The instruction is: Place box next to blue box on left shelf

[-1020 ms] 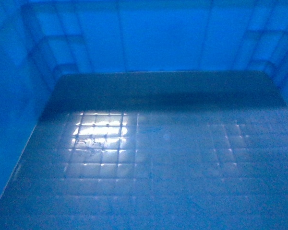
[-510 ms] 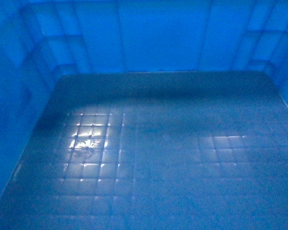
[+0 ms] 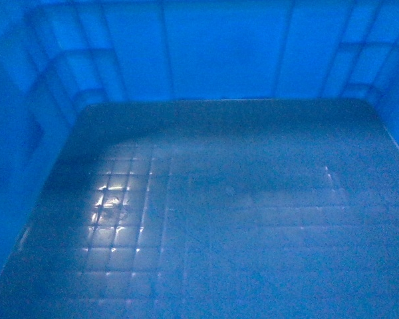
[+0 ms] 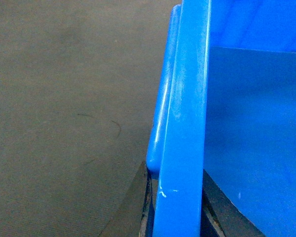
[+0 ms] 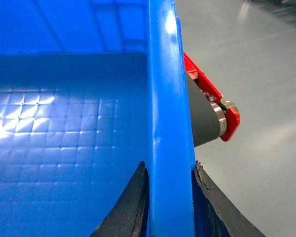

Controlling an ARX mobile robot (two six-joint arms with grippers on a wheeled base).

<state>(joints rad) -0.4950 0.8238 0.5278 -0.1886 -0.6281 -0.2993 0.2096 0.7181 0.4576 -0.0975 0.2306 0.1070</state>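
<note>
You are looking straight down into the box [image 3: 226, 199] in the head view. It is filling the whole picture. Its shiny floor is showing a pattern of small squares, and a bright patch of light is glinting on the left side of that floor. The ribbed walls are rising along the top, left and right edges of the view.

Your left gripper [image 4: 175, 217] is pinching the thick rim on the box's left side. One dark finger is sitting on the outside of the rim and the other on the inside, with the blue plastic squeezed between them. Beside the box, a dull grey-brown floor [image 4: 64, 123] is showing on the left of that view.

Your right gripper [image 5: 170, 212] is doing the same on the box's right side. Its two dark fingers are pressing on both faces of the rim. Just outside that wall, a grey roller with a red bracket [image 5: 212, 113] is sitting close against the box. A pale grey floor [image 5: 266, 98] is lying beyond it.

You cannot see a shelf or another blue box in any view.
</note>
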